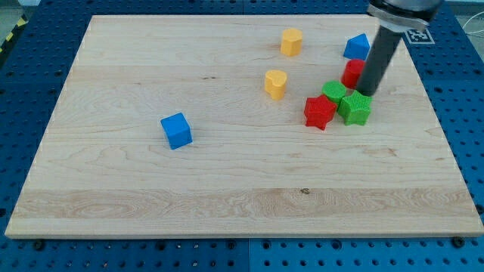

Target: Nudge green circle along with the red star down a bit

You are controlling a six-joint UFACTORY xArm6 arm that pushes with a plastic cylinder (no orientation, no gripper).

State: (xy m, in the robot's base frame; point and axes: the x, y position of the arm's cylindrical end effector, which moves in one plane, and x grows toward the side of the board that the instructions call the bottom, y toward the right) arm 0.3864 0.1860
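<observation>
The red star [319,112] lies on the wooden board, right of middle. The green circle [333,91] sits just up and right of it, touching it. A green star-like block [355,108] touches the circle's lower right side. My tip [366,92] is at the end of the dark rod, just right of the green circle and just above the other green block. A red block [352,72] is partly hidden behind the rod.
A blue block [357,47] lies near the view's top right. Two yellow blocks sit at top middle [291,41] and below it [276,83]. A blue cube [176,130] lies left of middle. The wooden board [227,196] has blue pegboard around it.
</observation>
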